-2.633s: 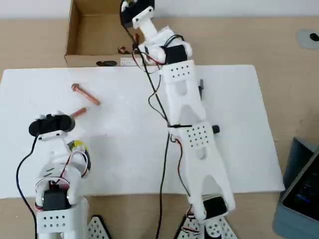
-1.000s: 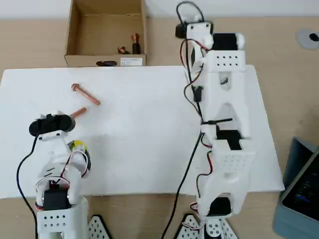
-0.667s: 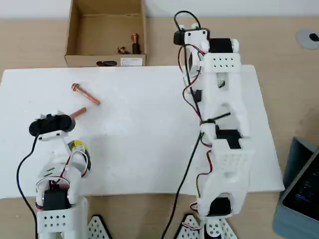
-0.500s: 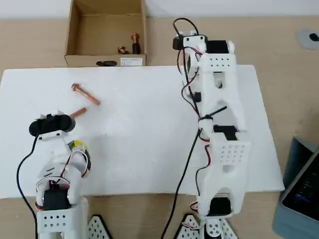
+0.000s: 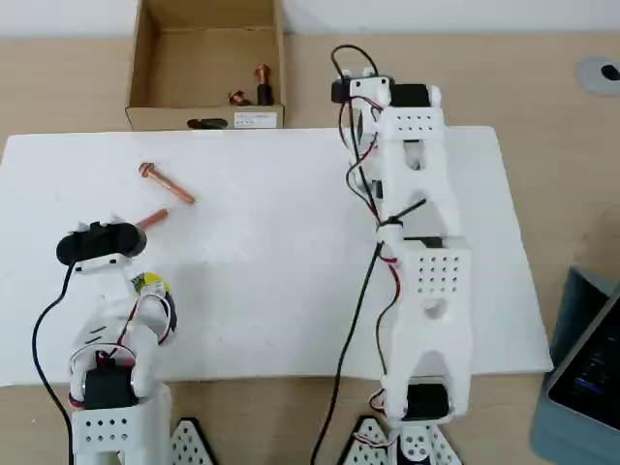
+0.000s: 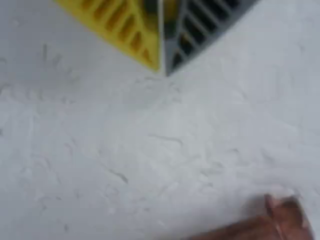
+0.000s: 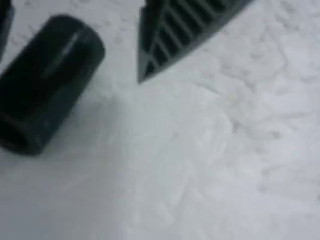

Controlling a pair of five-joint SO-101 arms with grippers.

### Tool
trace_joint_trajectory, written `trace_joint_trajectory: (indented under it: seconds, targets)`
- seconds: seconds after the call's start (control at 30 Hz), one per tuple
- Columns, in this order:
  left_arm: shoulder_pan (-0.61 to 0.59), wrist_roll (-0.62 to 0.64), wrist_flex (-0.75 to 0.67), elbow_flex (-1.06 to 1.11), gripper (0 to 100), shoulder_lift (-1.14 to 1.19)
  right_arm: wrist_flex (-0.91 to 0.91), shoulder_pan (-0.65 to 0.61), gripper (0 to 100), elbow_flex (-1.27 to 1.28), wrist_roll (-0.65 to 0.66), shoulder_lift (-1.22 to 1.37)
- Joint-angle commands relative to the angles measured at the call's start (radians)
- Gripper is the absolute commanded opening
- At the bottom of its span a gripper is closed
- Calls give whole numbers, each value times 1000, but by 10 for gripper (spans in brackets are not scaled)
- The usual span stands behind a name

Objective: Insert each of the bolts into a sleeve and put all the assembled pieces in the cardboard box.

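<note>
A wooden tabletop (image 5: pixel 542 77) carries a white mat (image 5: pixel 252 281). The cardboard box (image 5: pixel 136 68) stands at the mat's far left edge and holds two assembled pieces (image 5: pixel 262 85). Two bare bolts (image 5: pixel 165 183) lie on the mat's left part, the nearer one just beyond the left gripper (image 6: pixel 161 66), whose fingers are pressed together on nothing. One black sleeve (image 7: pixel 47 82) lies at the right gripper (image 7: pixel 75 52), whose fingers are spread. From above, the right arm (image 5: pixel 426 281) covers the sleeve. A grey case (image 5: pixel 586 378) sits at the near right.

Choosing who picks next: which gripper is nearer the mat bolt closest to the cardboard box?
Left. The left gripper is just on the robot's side of that bolt; the right gripper is far off to the bolt's right, near the mat's far edge.
</note>
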Motion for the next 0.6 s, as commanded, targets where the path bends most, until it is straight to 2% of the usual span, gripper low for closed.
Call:
trace_joint_trajectory:
  seconds: [0.0,0.2,0.43,0.57]
  targets:
    - [3,0,-17,-5,2,-5,-12,13,172,-50,-6,13]
    - [3,0,-17,-5,2,-5,-14,13,31,-51,2,42]
    - [3,0,-17,-5,2,-5,-5,13,10,-56,2,31]
    - [3,0,-17,-5,2,-5,74,10,10,-130,3,-15]
